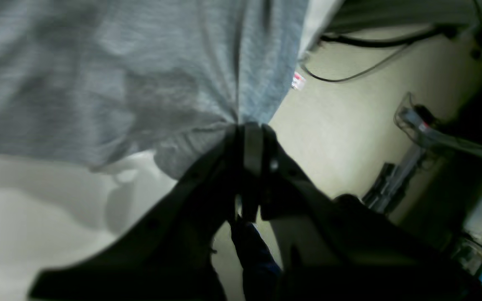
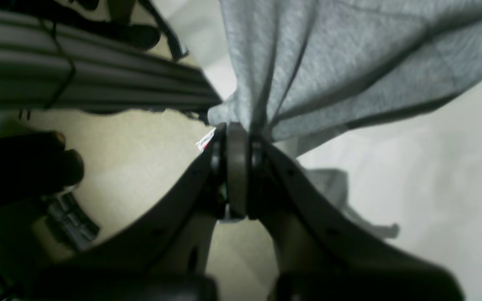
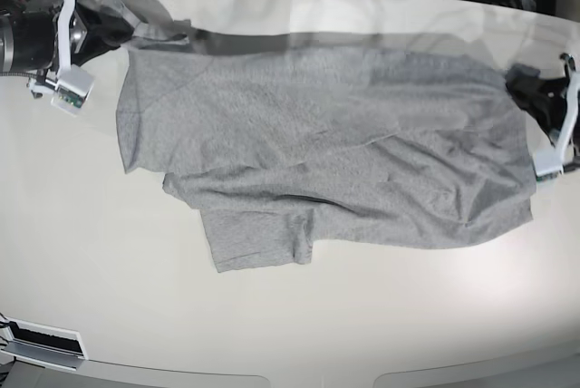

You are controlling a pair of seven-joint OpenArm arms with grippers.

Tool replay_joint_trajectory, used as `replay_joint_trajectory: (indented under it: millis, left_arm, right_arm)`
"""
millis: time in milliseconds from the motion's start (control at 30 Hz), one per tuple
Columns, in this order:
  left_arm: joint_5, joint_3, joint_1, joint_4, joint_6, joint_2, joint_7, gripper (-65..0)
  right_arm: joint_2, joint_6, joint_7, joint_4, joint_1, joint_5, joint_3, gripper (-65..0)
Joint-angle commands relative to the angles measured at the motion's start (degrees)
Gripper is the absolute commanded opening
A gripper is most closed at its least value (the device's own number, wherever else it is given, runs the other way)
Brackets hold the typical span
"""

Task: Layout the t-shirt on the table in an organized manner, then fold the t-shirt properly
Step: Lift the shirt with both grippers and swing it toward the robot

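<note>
Both grippers, left [image 1: 251, 129] and right [image 2: 237, 129], clamp the t-shirt [image 3: 326, 152] near the table's [image 3: 109, 279] far corners; tension should be kept even to flatten wrinkles.

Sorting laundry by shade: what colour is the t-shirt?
Heather grey t-shirt, no lettering showing; clearest in the base view.

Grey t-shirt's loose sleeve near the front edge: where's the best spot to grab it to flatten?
Probably pinch the grey cotton t-shirt at its loose sleeve's outer corner, coming from the front table edge. That flap lies flat, clear of both hands.
</note>
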Motion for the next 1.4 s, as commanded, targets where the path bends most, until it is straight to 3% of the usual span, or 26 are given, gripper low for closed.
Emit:
replay_joint_trajectory:
  millis: [0,200,633,900,1100,1133,1167,1267,1300,1367]
  left_arm:
    - [-0.91,-0.81,0.66,0.98,-0.25,-1.49,0.17,-65.0]
    - [-0.91,-0.81,7.91,3.34,-0.25,-1.86,0.17,-65.0]
    - [-0.91,-0.81,23.96,6.62,-0.25,-9.05,0.17,-65.0]
    - [-0.91,-0.81,25.86,6.62,-0.25,-9.44,0.17,-65.0]
    - [-0.91,-0.81,25.75,6.62,-0.25,-9.44,0.17,-65.0]
    - [-0.91,-0.81,25.64,6.62,-0.25,-9.44,0.17,-65.0]
    - [-0.91,-0.81,25.53,6.62,-0.25,-9.62,0.17,-61.4]
    - [-0.91,-0.81,25.31,6.62,-0.25,-10.56,0.17,-39.3]
    - [-0.91,-0.81,25.33,6.62,-0.25,-11.04,0.17,-34.9]
    - [-0.91,-0.81,25.33,6.62,-0.25,-11.93,0.17,-33.6]
  right_arm:
    - [1.11,0.08,0.55,0.92,-1.11,0.66,0.52,-65.0]
    - [1.14,0.08,0.55,0.92,-7.34,0.68,0.55,-65.0]
    - [1.11,0.08,0.55,0.92,-19.47,1.25,0.52,-65.0]
    - [0.70,0.08,0.55,0.92,-20.65,10.56,0.46,-65.0]
    - [0.59,0.08,0.55,0.92,-20.31,11.09,-1.86,-65.0]
    - [0.63,0.08,0.55,0.92,-20.26,11.09,-1.88,-64.1]
    - [0.66,0.08,0.55,0.94,-20.15,11.09,-1.86,-56.3]
    - [0.83,0.08,0.55,1.14,-20.13,10.08,-1.77,-32.7]
    - [0.98,0.08,0.55,1.62,-20.13,10.14,-1.77,-29.5]
    - [0.96,0.08,0.55,3.96,-20.13,10.27,-1.73,-29.2]
